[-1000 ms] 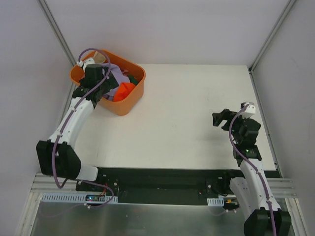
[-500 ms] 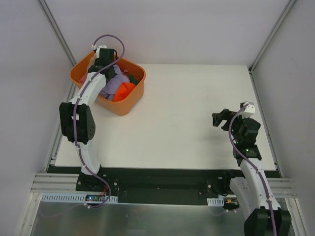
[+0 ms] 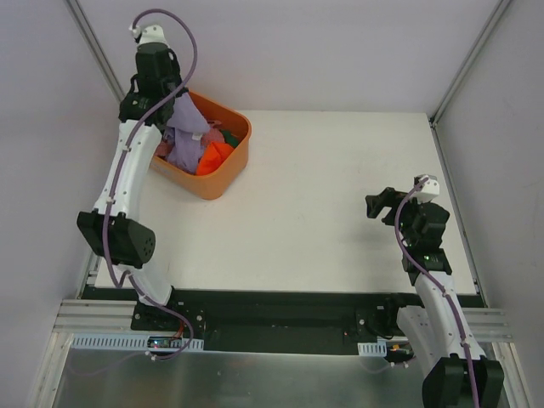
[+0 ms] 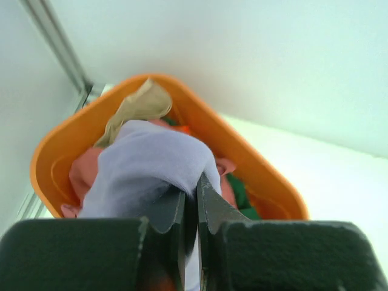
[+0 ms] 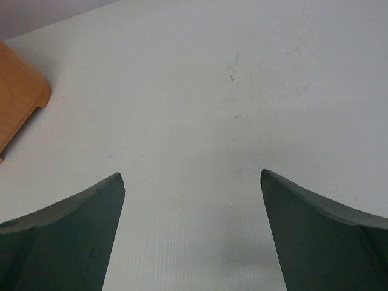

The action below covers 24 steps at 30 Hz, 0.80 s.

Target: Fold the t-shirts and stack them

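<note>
Since the left gripper (image 4: 190, 185) pinches just a fold of purple shirt (image 4: 145, 163), it may slip or drag the pink shirt (image 4: 82, 173) beneath from the tub (image 4: 45, 163); right gripper (image 5: 191, 174) gapes.

Bright, even light from overhead, and the white worktop (image 3: 340, 170) comes close to washing out. Only a soft shadow hugs the orange tub (image 3: 223, 183) at the far left corner. Left wrist: left gripper (image 4: 191, 188) dark and blurred, lavender t-shirt (image 4: 151, 163) soft. Right wrist: right gripper (image 5: 191, 174) dim, scuffs (image 5: 233, 76) crisp.
</note>
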Motion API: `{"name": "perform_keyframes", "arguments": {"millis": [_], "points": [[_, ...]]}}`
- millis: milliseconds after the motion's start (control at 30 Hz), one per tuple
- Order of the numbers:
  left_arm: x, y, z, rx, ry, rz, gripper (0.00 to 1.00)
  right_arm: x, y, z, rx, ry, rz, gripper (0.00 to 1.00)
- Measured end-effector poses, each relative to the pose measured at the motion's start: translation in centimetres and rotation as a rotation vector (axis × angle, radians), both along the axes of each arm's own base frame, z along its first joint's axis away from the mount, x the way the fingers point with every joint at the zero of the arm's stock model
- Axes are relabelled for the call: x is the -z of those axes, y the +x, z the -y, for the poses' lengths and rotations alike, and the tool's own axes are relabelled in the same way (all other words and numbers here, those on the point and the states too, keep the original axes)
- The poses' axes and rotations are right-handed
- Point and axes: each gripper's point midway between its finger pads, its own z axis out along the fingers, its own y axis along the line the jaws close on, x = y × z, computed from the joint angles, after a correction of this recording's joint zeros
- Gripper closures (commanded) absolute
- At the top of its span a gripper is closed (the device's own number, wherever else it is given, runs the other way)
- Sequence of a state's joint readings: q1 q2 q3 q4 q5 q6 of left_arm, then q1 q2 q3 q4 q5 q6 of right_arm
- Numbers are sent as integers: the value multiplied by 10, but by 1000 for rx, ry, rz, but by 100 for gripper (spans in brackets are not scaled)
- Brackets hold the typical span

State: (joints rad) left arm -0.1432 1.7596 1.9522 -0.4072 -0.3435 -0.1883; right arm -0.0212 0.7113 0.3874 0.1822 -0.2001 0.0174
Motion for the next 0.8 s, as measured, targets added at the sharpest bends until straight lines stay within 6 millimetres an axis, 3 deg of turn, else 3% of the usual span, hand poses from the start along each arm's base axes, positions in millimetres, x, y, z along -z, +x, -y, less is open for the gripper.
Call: {"name": "perform_keyframes", "arguments": {"millis": [167,233,367,467,567,800], "points": [[-96,-37,20,132,-28,201,100,-1,0,-1,-3,1,3,4],[-133,-55,40,203,-10,279,100,-3,-1,-1,-3,1,10,4],[-190,-91,102,396,12,414,100,-7,-2,-1,-3,0,26,4],[-211,-121,142,547,14,470,100,-11,-2,0,-1,-1,39,4],[-223,-146,166,650,7,505,100,-13,-2,1,7,-3,48,4],[-240,-210,238,984,-76,556,100,-20,-3,8,48,-12,75,4]]}}
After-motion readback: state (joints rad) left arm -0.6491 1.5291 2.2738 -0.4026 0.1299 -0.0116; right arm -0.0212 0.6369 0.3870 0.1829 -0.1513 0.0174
